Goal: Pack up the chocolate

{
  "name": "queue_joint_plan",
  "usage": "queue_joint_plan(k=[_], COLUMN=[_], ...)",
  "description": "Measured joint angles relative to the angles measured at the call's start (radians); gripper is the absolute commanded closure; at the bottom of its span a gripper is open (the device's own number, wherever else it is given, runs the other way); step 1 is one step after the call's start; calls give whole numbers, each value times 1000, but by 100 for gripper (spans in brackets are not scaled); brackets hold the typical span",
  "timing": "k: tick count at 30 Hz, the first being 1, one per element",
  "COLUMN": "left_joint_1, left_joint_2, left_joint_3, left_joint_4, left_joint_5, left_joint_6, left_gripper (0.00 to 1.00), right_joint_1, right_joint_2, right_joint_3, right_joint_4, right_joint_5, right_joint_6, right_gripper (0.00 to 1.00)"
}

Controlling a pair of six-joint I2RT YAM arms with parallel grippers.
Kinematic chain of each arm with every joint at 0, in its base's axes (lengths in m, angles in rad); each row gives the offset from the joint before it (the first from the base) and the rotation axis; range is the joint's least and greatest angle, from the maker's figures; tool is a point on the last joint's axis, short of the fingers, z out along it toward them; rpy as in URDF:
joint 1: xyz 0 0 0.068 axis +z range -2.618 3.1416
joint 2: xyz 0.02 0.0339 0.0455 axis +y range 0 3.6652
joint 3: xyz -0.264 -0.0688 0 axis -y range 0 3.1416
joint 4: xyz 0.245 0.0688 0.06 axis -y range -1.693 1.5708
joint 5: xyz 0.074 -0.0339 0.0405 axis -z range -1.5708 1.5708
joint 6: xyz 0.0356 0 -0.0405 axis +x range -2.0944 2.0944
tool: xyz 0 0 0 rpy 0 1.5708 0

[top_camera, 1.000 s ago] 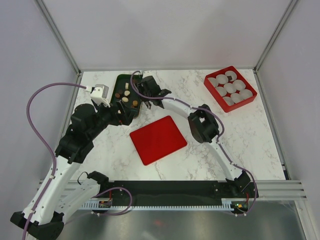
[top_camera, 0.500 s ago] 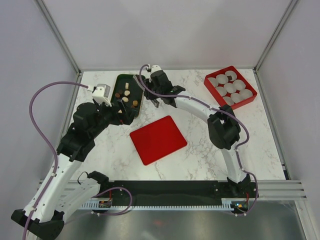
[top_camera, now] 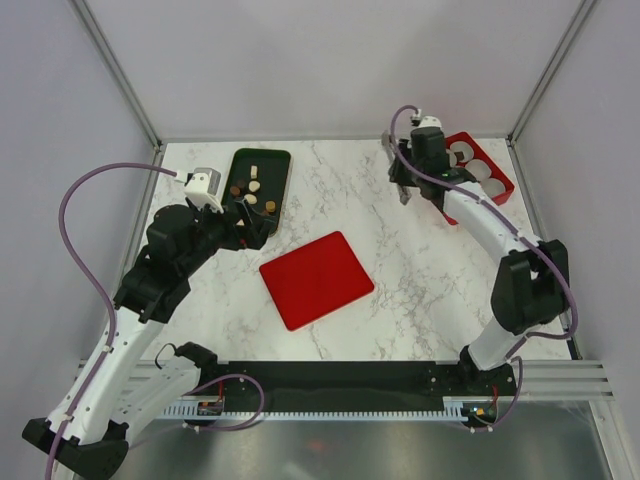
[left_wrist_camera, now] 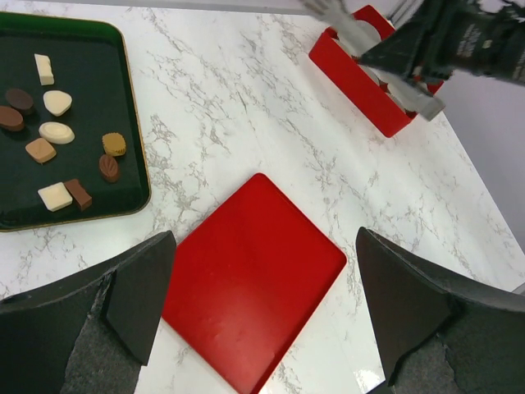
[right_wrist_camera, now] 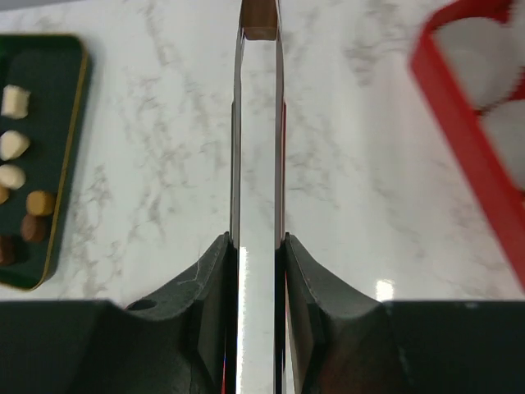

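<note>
A: What has the right gripper [right_wrist_camera: 259, 267] got?

B: Its fingers are clamped on the tongs [right_wrist_camera: 258, 156], squeezing the two blades nearly together. Straight ahead of the fingers, one brown piece [right_wrist_camera: 261, 20] is pinched between the blade tips.

A: What lies around it?

B: Bare marble [right_wrist_camera: 164, 123] is below the tongs. The box [right_wrist_camera: 463, 148] lies just ahead and to that gripper's right, with white cups [right_wrist_camera: 484, 57] in it. The tray [right_wrist_camera: 53, 115] is well off to its left.

A: And the other chocolates [left_wrist_camera: 56, 132]?

B: They are on the tray, ahead and to the left of the left gripper [left_wrist_camera: 264, 263]. Brown, dark and cream ones lie there, some of them touching each other.

A: Does the left one hold anything?

B: No. Its fingers are spread wide with nothing between them. The board [left_wrist_camera: 246, 287] lies flat on the marble under the gap. The box is far ahead to its right, and the other arm and the tongs are over it.
</note>
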Motion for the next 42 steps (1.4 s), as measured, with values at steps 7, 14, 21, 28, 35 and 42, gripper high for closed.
queue_joint_plan(k=[7,14,21,28,35,42], left_joint_1=[0,0,0,0,0,0], left_joint_2=[0,0,0,0,2,5], left_joint_3=[0,0,0,0,0,0], left_joint_4=[0,0,0,0,0,0], left_joint_5=[0,0,0,0,0,0], left_joint_6=[0,0,-1,-1,-1,-1], left_gripper=[1,1,1,1,1,1], right_joint_1=[-196,-402,-488,-496,-509,-512], right_joint_2=[-122,-97,9,82,146,178], right_joint_3=[-19,-19,31,83,136,140], right_joint_4=[-99,-187,-220,-235,-235,-235], right_joint_5=[110,114,95,77,76,77], right_joint_6=[-7,3,12,11,12,12], right_gripper=[70,69,69,68,66,64])
